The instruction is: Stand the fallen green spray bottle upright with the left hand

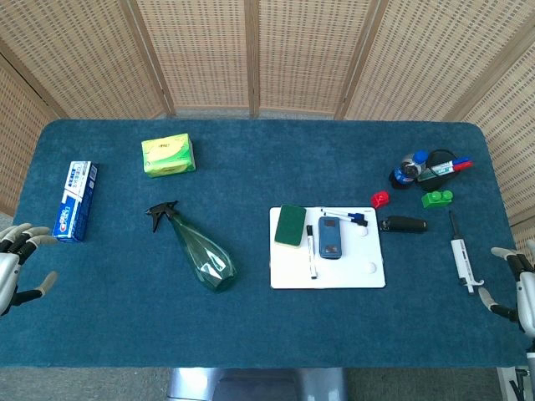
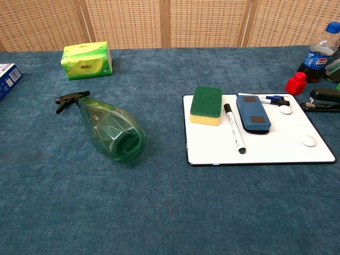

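I see the bottle (image 1: 198,248) lying on its side on the blue table (image 1: 251,159), left of centre. Its black trigger head points toward the back-left, and its wide base faces the near edge. In the chest view the bottle (image 2: 110,130) shows its round base toward the camera.

My left hand (image 1: 18,266) sits at the table's left edge, well apart from the bottle. Its fingers are spread and it holds nothing. My right hand (image 1: 517,282) sits at the right edge, fingers also apart and empty. Neither hand shows in the chest view.

Other items noted:
- Tissue pack (image 1: 168,155), back-left, upright on the cloth.
- Toothpaste box (image 1: 75,200), near the left edge, beside my left hand but not touching it.
- Whiteboard (image 1: 334,271), right of centre, carrying a sponge (image 1: 291,225), a marker (image 1: 311,251) and an eraser (image 1: 331,236).
- Stapler (image 1: 403,224), just right of the whiteboard.
- Pipette (image 1: 461,258), near my right hand.
- Cola bottle (image 2: 317,51), back-right, with small red and green items close by.
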